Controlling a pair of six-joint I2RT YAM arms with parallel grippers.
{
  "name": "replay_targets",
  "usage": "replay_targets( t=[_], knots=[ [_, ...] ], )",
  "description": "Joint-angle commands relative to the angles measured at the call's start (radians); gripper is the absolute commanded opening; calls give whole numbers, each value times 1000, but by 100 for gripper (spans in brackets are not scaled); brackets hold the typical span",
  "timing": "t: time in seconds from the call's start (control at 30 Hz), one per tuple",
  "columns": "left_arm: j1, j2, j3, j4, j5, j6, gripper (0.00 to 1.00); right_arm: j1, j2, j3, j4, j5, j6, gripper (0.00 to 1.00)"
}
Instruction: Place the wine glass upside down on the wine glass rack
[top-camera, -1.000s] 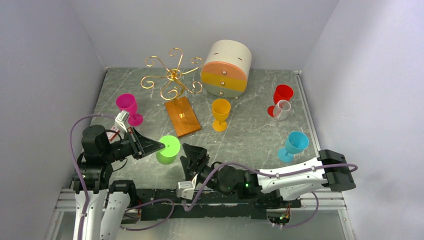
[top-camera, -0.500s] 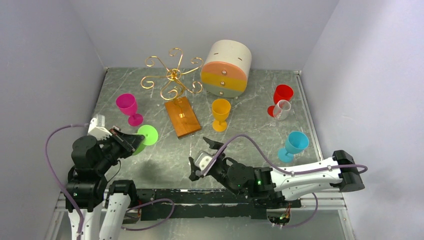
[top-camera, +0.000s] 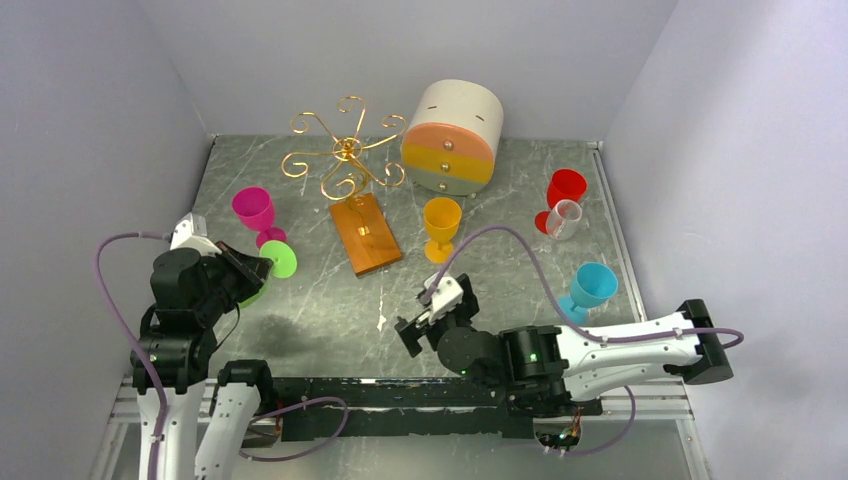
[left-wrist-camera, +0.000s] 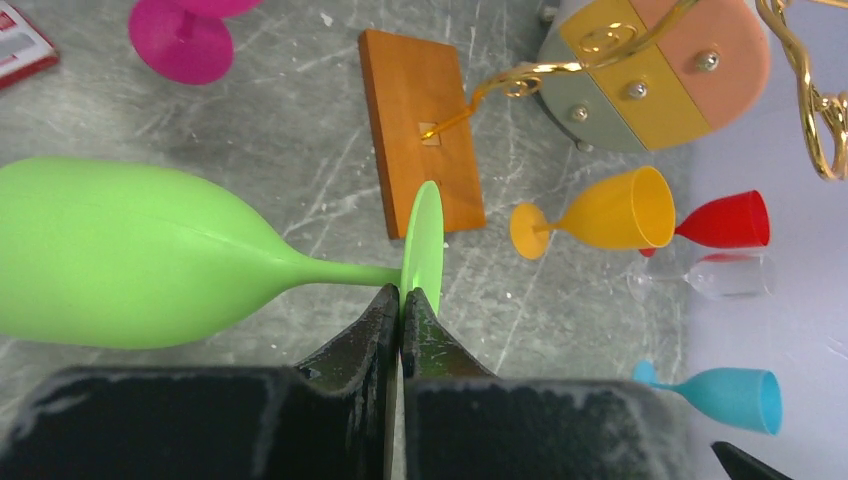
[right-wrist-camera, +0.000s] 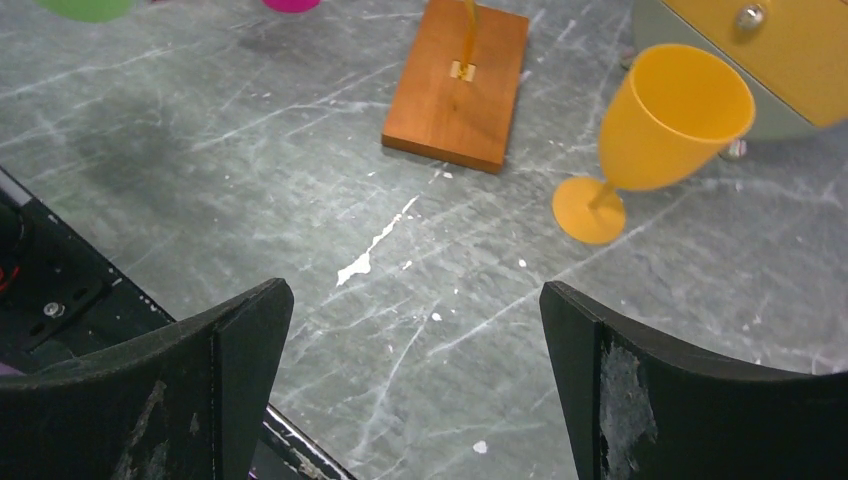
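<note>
Pinched by its foot rim in the closed left gripper (left-wrist-camera: 400, 312): green wine glass (left-wrist-camera: 130, 255), stem crosswise, bowl off sideways. Ahead, slightly right of it: wine glass rack (top-camera: 345, 152). Farther off, spread wide and empty: right gripper (right-wrist-camera: 412, 300).

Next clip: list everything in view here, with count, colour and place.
green wine glass: one, lime green, held sideways at the left
magenta wine glass: one, left side of the table
orange wine glass: one, centre
red wine glass: one, far right
clear wine glass: one, right in front of the red one
blue wine glass: one, near right
wine glass rack: one, gold wire on a brown wooden base, far centre-left
drawer box: one, round, cream, right of the rack
table: one, grey marbled
left hand: shut on the green glass at its foot
right hand: open, empty, near centre
</note>
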Motion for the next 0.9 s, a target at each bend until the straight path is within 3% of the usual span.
replay_targets(
  t=[0.0,0.1,0.27,0.43,0.6,0.87],
  knots=[
    [-4,3,44,24,-90,52,7,4,-81,48,-181,106,220,100],
    [-4,-16,29,98,-85,46,7,2,-133,38,-201,107,241,100],
    [-4,95,94,83,-167,45,7,3,-207,29,-256,125,278,100],
    [-5,140,134,192,-143,54,7,3,-270,33,-328,145,322,100],
    [-5,230,225,204,-269,60,7,3,-331,60,-405,136,361,100],
    [-4,400,348,407,-249,75,7,3,-423,39,-344,94,297,100]
  ],
)
